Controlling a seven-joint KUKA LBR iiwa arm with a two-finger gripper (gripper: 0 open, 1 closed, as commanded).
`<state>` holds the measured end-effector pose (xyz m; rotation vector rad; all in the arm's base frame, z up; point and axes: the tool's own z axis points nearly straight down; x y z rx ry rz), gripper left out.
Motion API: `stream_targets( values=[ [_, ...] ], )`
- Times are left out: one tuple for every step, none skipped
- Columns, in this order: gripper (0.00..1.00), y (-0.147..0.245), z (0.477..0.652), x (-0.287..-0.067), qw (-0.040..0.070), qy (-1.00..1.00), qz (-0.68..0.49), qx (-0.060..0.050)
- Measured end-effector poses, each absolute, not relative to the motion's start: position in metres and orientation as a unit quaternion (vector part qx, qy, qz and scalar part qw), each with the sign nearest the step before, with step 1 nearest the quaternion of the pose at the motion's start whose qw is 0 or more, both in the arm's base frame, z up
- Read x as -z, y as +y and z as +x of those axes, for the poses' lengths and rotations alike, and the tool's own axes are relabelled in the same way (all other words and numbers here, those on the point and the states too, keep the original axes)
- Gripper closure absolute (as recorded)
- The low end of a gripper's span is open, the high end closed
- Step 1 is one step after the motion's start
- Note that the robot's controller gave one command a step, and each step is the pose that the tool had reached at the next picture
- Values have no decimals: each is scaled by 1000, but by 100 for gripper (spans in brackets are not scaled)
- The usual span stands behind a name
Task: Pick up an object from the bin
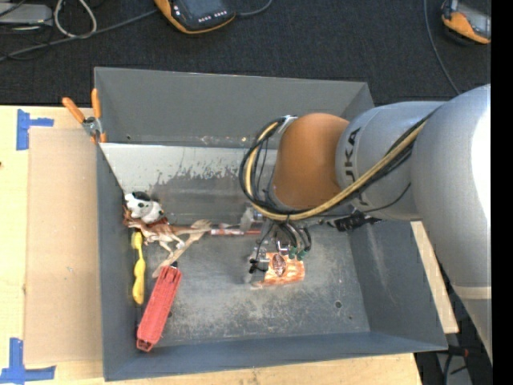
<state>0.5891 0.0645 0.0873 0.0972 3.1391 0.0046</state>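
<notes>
Your arm [429,159] reaches in from three o'clock, its grey link sloping toward centre. The orange wrist cover [309,163], looped by cables [255,167], faces up; the gripper [271,263] hangs beneath it, pointing down toward six o'clock.

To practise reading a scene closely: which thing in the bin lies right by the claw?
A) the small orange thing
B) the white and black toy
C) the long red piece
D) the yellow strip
A: the small orange thing lies right at the claw in the middle of the bin, while the red piece, yellow strip and white and black toy lie over by the left wall.
</notes>
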Motion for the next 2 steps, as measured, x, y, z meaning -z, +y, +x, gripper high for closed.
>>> stream_targets(
  values=[
    [0, 25, 570, -88, -1, 1000, 28, -1],
    [0, -40, 593, -143, 0, 1000, 19, 0]
  ],
)
